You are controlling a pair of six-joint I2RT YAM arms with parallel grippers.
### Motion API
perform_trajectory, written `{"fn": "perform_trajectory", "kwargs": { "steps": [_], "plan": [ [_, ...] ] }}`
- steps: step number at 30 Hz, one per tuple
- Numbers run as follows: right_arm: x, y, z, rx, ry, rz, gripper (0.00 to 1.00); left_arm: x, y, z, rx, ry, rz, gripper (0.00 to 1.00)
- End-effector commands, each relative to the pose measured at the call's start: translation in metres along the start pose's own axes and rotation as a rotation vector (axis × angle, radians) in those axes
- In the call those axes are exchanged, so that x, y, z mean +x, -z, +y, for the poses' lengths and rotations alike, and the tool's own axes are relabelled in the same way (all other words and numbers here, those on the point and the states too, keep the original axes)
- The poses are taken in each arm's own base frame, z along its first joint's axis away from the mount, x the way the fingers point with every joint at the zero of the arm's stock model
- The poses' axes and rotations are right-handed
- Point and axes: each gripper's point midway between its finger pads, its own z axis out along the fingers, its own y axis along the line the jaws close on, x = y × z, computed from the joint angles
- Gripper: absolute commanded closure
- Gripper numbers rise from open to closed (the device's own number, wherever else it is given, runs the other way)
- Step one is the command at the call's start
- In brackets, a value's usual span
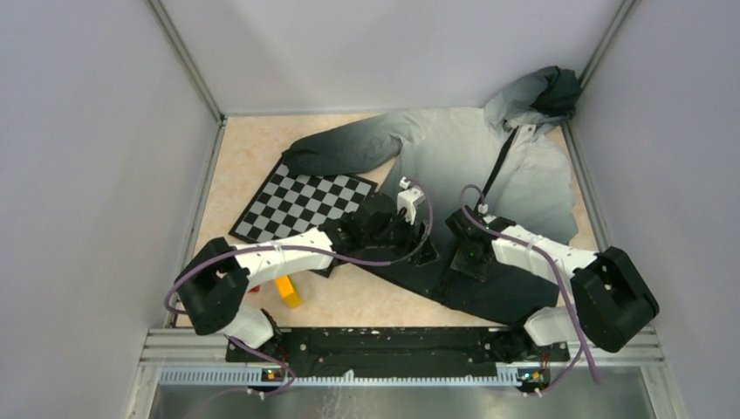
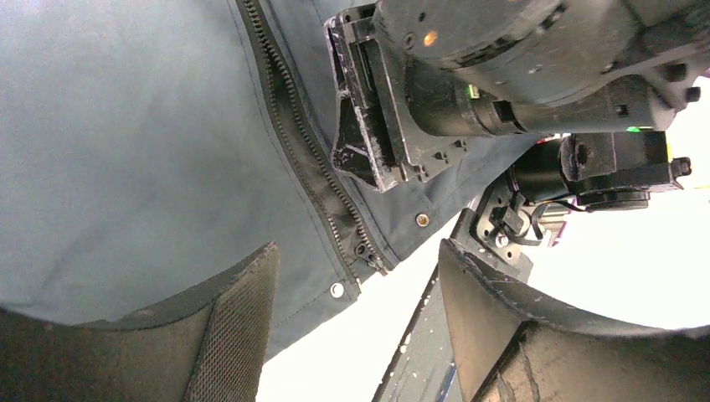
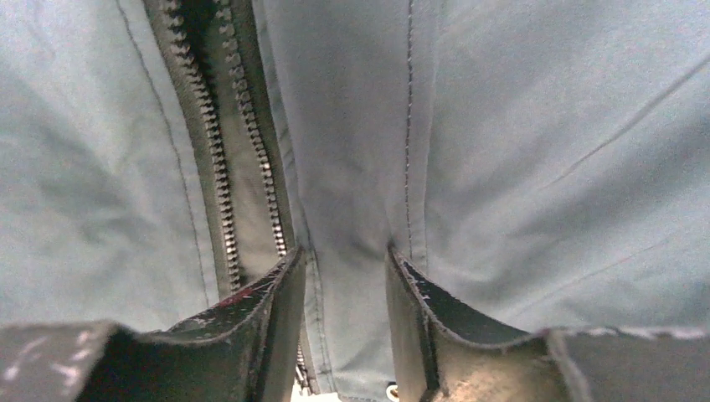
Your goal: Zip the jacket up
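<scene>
The jacket [image 1: 462, 166] lies flat with its pale hood at the back right and its black hem near the arms. Its dark zipper [image 2: 293, 142] is open, with the slider [image 2: 366, 251] low at the hem beside two snaps. My left gripper [image 1: 421, 249] is open, and its fingers straddle the slider a little apart from it [image 2: 358, 247]. My right gripper [image 1: 464, 257] sits on the jacket just right of the zipper [image 3: 226, 167]. Its jaws stand close together on the front flap [image 3: 345, 276]. Its body also shows in the left wrist view [image 2: 377, 126].
A black-and-white checkerboard [image 1: 301, 205] lies left of the jacket, partly under a sleeve. A yellow block [image 1: 288, 291] and a small red piece [image 1: 253, 288] lie by the left arm. White walls enclose the table on three sides.
</scene>
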Motion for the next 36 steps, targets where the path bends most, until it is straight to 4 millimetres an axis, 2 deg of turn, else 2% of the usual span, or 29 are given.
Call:
{"fn": "perform_trajectory", "kwargs": {
  "steps": [1, 6, 11, 17, 23, 26, 32, 36],
  "plan": [
    [-0.014, -0.001, 0.007, 0.017, -0.023, -0.063, 0.64, -0.014, 0.008, -0.006, 0.014, -0.031, -0.063, 0.27],
    [-0.008, -0.014, -0.002, 0.064, 0.010, -0.048, 0.83, -0.005, 0.012, -0.011, 0.058, 0.001, -0.083, 0.26],
    [-0.012, -0.008, -0.004, 0.048, 0.032, -0.072, 0.99, -0.003, 0.009, -0.005, 0.058, 0.031, -0.073, 0.25],
    [-0.019, 0.003, 0.001, -0.065, 0.097, -0.138, 1.00, 0.001, 0.002, -0.006, 0.104, 0.099, -0.062, 0.25],
    [-0.025, 0.042, 0.040, -0.450, 0.194, -0.266, 1.00, 0.001, -0.010, -0.011, 0.205, 0.185, -0.020, 0.26],
    [-0.030, 0.056, 0.039, -0.525, 0.205, -0.346, 1.00, 0.002, -0.016, -0.018, 0.267, 0.223, -0.013, 0.26],
    [-0.032, 0.064, 0.034, -0.569, 0.228, -0.402, 1.00, 0.012, -0.035, -0.021, 0.356, 0.293, 0.039, 0.28],
    [-0.035, 0.069, 0.033, -0.593, 0.232, -0.443, 1.00, 0.017, -0.041, -0.029, 0.434, 0.321, 0.059, 0.36]
  ]
}}
